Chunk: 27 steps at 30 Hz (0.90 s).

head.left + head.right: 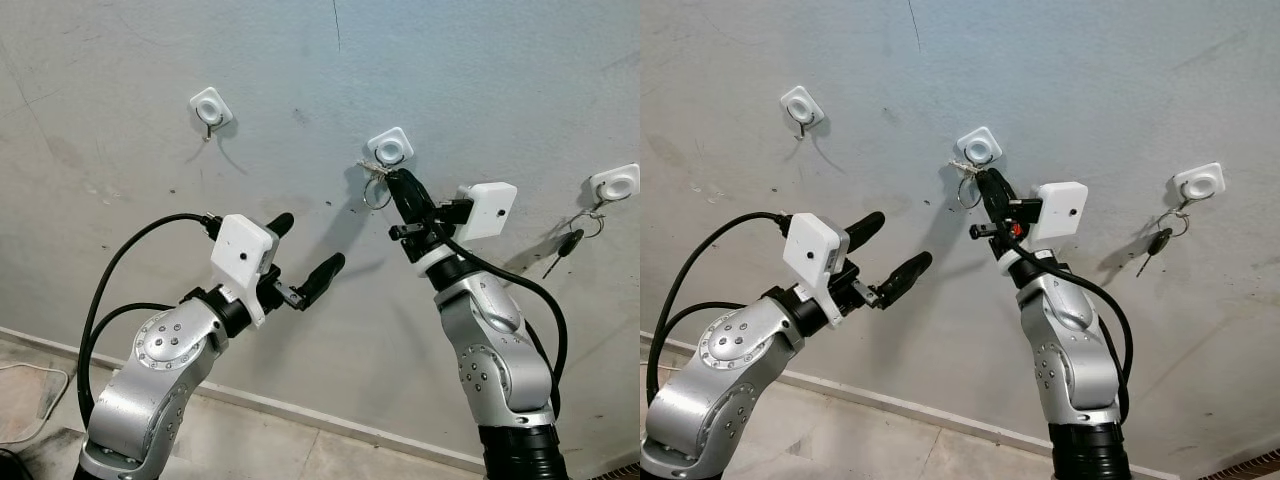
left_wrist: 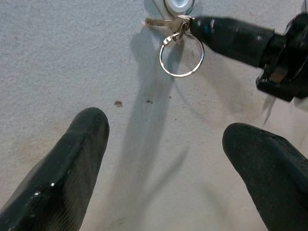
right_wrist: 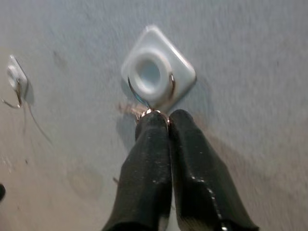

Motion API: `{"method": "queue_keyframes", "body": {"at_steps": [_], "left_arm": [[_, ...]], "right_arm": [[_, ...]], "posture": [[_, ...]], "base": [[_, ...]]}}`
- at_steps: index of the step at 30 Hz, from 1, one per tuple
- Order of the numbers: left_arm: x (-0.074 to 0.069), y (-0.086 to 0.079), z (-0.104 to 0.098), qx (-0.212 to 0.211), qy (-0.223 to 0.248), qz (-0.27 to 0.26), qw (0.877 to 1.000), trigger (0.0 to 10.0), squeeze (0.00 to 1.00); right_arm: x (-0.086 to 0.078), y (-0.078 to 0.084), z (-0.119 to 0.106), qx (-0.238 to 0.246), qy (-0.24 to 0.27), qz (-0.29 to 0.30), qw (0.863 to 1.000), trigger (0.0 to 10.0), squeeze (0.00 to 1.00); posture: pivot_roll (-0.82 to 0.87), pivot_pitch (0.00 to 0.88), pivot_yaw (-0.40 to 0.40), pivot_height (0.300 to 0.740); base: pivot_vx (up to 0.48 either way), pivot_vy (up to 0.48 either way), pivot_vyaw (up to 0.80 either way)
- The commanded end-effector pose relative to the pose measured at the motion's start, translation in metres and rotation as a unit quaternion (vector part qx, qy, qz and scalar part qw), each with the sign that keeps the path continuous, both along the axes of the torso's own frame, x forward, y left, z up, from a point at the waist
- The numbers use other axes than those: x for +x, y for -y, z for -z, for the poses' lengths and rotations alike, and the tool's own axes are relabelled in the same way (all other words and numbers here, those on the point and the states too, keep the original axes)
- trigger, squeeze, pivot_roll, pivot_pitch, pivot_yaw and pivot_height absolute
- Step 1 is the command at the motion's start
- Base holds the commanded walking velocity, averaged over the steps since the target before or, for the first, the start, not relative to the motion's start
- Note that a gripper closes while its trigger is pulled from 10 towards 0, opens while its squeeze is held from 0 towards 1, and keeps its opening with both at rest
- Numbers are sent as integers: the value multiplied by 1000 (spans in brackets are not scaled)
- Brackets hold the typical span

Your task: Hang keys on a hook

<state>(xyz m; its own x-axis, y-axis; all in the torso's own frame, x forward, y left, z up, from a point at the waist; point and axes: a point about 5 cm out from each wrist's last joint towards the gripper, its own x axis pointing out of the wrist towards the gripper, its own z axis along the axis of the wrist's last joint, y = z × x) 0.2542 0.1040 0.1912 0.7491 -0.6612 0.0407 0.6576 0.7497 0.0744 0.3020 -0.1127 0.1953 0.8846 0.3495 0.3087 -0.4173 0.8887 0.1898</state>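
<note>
Three white hooks are stuck on the grey wall: a left hook (image 1: 210,108), a middle hook (image 1: 390,148) and a right hook (image 1: 613,183). My right gripper (image 1: 392,178) is raised to the middle hook, shut on a set of silver keys (image 2: 156,21) just under it. The middle hook's own thin wire lies around its knob (image 3: 150,72), and a key ring (image 2: 182,55) dangles below the fingertips. Lower and to the left, my left gripper (image 1: 310,241) points at the wall, open and holding nothing.
A black-headed key (image 1: 567,245) hangs on a ring from the right hook. The left hook carries only its small metal hook. A skirting board (image 1: 330,425) runs along the foot of the wall above a tiled floor (image 1: 240,450). Black cables (image 1: 110,280) loop off the left arm.
</note>
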Motion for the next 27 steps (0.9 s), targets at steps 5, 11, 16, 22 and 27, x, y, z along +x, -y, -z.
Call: {"method": "queue_keyframes", "body": {"at_steps": [5, 11, 16, 22, 27], "left_arm": [[0, 3, -2, 2, 7, 5, 1000, 10000, 0], [0, 3, -2, 2, 8, 4, 1000, 10000, 0], [0, 3, -2, 2, 8, 3, 1000, 10000, 0], [0, 3, -2, 1, 9, 2, 1000, 10000, 0], [0, 3, -2, 1, 10, 1, 1000, 10000, 0]], "right_arm": [[1, 0, 13, -13, -31, 2, 999, 10000, 1000], [2, -1, 13, -14, -28, 1, 1000, 10000, 1000], [2, -1, 12, -15, -24, 3, 1000, 10000, 1000], [3, 1, 10, -24, -15, 15, 999, 10000, 1000], [1, 6, 5, -60, 3, 46, 997, 10000, 1000]], "posture": [[248, 12, -62, 740], [249, 13, -63, 740], [249, 12, -64, 740], [248, 12, -65, 740], [246, 12, -68, 740]], "base": [[0, 0, 0], [0, 0, 0], [0, 0, 0], [0, 0, 0], [0, 0, 0]]}}
